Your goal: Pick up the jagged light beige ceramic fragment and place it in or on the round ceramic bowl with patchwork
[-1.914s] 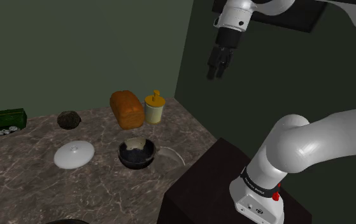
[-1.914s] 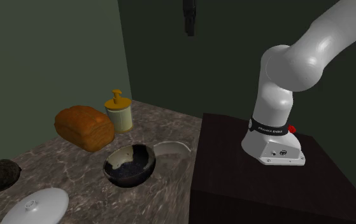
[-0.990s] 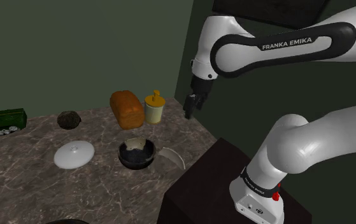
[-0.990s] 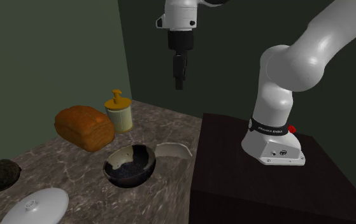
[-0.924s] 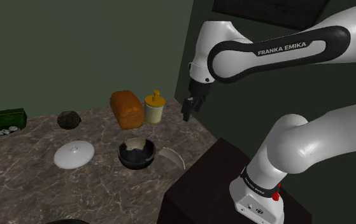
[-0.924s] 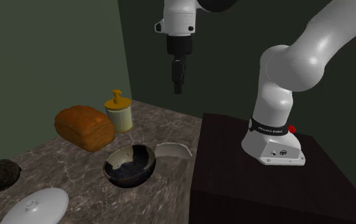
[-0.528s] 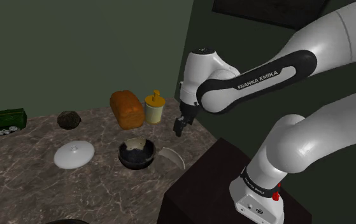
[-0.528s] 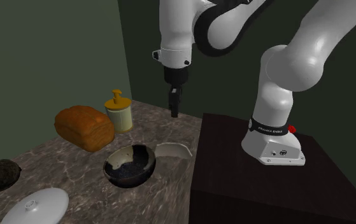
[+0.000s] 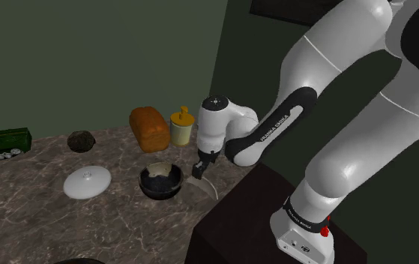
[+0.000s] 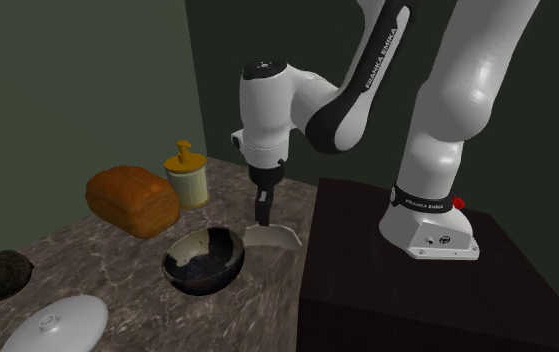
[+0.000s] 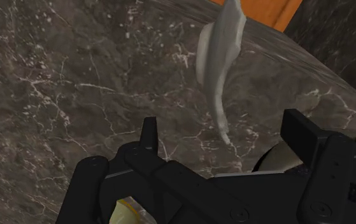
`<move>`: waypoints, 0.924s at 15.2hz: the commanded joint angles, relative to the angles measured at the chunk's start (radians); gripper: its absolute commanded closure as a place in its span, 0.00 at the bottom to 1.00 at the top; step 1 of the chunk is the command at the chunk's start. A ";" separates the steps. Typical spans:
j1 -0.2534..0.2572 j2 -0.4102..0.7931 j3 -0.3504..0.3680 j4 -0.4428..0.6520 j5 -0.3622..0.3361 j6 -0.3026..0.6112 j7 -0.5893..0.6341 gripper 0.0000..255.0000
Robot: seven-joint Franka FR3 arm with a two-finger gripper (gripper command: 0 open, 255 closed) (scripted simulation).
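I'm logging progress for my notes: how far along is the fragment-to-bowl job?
Approach looks done: the open gripper hangs right over the pale fragment. In hand: nothing; the fragment lies ungrasped on the counter beside the dark bowl. Left: grasp, lift, place in bowl.

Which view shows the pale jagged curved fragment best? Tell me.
The wrist view: the pale jagged curved fragment shows its curved face uncovered. In both exterior views it is a thin arc under the gripper.
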 commanded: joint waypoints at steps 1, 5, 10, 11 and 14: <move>-0.086 0.129 0.050 0.041 -0.281 0.031 0.229 0.00; -0.082 0.216 0.005 0.070 -0.454 0.041 0.356 0.00; -0.069 0.316 -0.056 0.108 -0.637 0.050 0.488 0.00; -0.068 0.316 -0.057 0.108 -0.637 0.050 0.488 0.00; -0.068 0.316 -0.057 0.108 -0.637 0.050 0.488 0.00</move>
